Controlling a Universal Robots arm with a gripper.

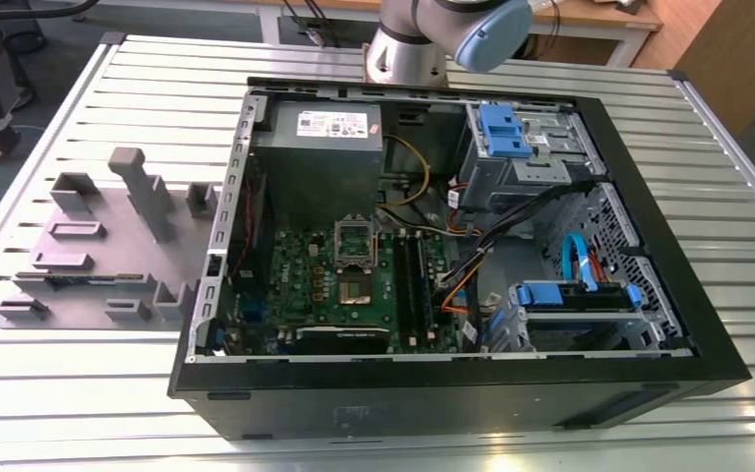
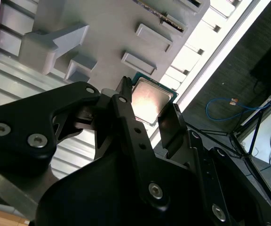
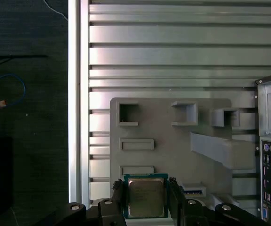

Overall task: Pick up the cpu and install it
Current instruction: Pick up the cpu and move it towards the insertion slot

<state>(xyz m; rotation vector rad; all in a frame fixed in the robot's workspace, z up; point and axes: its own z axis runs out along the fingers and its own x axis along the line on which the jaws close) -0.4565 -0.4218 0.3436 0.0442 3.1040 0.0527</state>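
Observation:
The cpu (image 3: 145, 197), a small square chip with a silvery top and thin green edge, sits between my gripper's (image 3: 146, 190) two black fingers, which press on its opposite edges. In the second wrist view the cpu (image 2: 150, 99) is likewise clamped in the gripper (image 2: 149, 110). It hangs well above the lilac-grey holder plate (image 3: 173, 141), near that plate's edge. In the exterior view the computer case (image 1: 456, 383) lies open, with the green motherboard (image 1: 306, 280) and its dark square socket (image 1: 355, 289) showing, the socket's frame flipped up.
The arm's base (image 1: 417, 49) stands behind the case. Holder blocks (image 1: 142, 192) rise from the plate on the exterior view's left. A grey power-supply box (image 1: 325, 138), drive cages (image 1: 522, 147) and cables (image 1: 483, 236) crowd the case. The slatted metal table (image 3: 173, 52) ends near a dark floor.

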